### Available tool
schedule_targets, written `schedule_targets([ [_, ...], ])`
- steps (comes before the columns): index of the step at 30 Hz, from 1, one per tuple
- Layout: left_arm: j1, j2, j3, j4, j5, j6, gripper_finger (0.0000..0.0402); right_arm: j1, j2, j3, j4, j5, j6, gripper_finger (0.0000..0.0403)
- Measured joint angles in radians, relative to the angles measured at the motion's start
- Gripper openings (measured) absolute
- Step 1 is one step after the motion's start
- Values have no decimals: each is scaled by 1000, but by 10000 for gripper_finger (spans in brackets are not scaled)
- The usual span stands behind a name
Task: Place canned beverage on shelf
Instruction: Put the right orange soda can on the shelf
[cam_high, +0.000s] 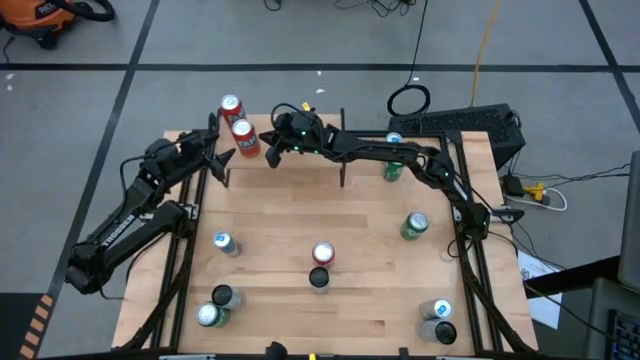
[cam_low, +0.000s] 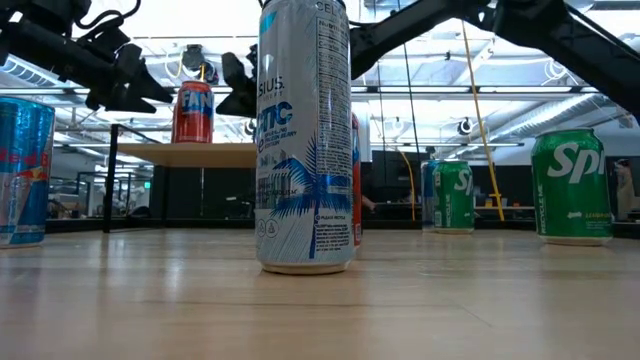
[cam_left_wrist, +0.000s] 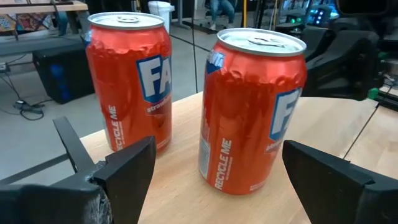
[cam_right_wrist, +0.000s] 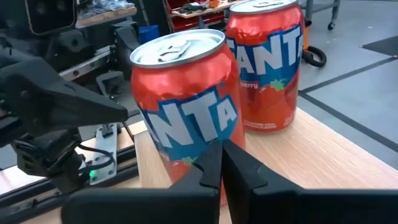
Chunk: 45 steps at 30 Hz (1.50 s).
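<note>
Two red cans (cam_left_wrist: 252, 109) on shelf (cam_left_wrist: 180, 168) | high view: scattered cans (cam_high: 414, 226)

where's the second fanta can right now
In the high view both red Fanta cans stand on the shelf at the table's far left: one at the far end, the other beside it, between the left pincer and right pincer.

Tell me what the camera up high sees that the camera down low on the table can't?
Only the high view shows two red cans standing together on the shelf, the near red can and the far red can, plus the whole table with many more cans. Only the low view shows the tall white can up close, with its blue palm picture. Both show the left gripper, jaws open, and the right gripper, jaws shut, beside the red cans, and the two green cans.
</note>
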Motion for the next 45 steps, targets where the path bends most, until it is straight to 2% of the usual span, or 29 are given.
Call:
schedule_targets([
  [15, -3, 0, 0, 0, -1, -6, 344, -6, 14, 9, 55, -4, -8, 0],
  [21, -3, 0, 0, 1, -1, -6, 344, -6, 14, 9, 67, -75, -37, 0],
  [31, -3, 0, 0, 5, -1, -6, 344, -23, 13, 8, 80, -78, -35, 0],
  [33, -3, 0, 0, 1, 1, -6, 344, -21, 7, 8, 62, -59, -40, 0],
  [39, -30, 0, 0, -27, 17, 13, 344, -5, -49, 8, -98, 107, -98, 0],
  [45, -97, 0, 0, -28, -10, 6, 344, -4, -55, 8, -139, 92, -89, 0],
])
